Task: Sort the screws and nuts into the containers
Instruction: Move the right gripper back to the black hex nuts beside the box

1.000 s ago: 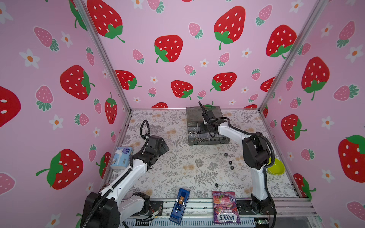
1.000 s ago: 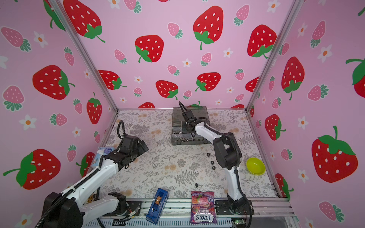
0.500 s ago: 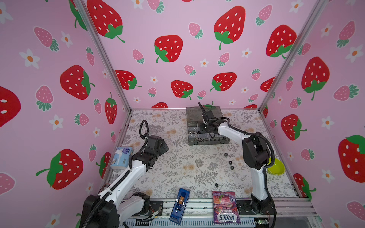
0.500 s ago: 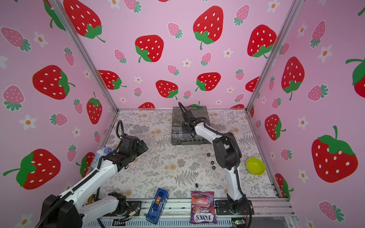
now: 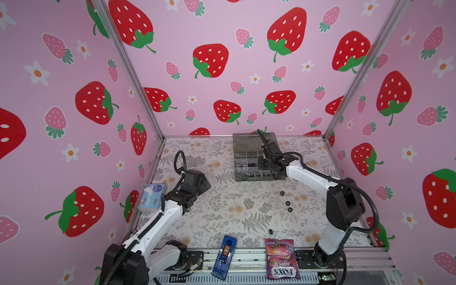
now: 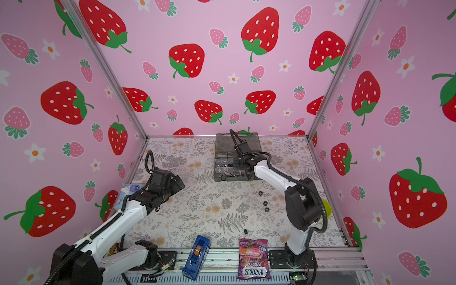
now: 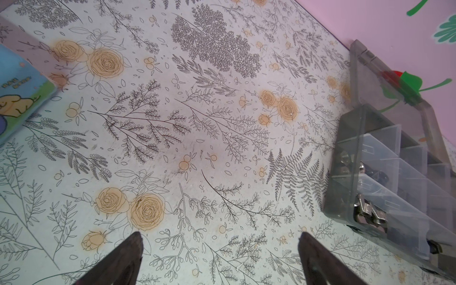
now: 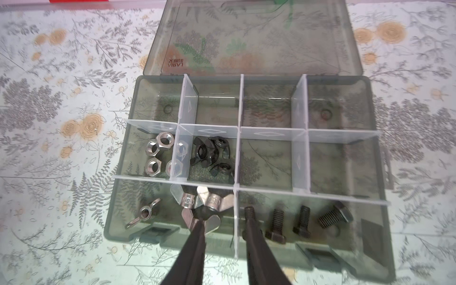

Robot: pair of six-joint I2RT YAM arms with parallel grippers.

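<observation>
**Right gripper** (image 8: 225,217): mine. Jaws part-way apart, nothing clamped. My fingers are well above the clear divider (image 8: 236,229) between two front cells of the organiser box (image 8: 271,158).

**Sorted stock:** black screws (image 8: 302,222) on one side of that divider, one seen behind my fingertip (image 8: 254,246). Silver wing nuts (image 8: 209,202) on the other side, under my other finger. Black wing nuts (image 8: 212,153) and silver hex nuts (image 8: 158,153) in the middle row.

**Outstanding:** four small black pieces (image 5: 287,203) loose on the worktop (image 5: 222,209), well apart from the box.

**Left gripper** (image 7: 220,237): wide open, empty, over bare worktop.

**Hazards, as I judge them:**
- Dropping lower would jam the divider or lever it loose.
- A careless descent could drag a wing nut or flick that screw into the wrong cell.
- A sideways nudge low down could shift the light box.
</observation>
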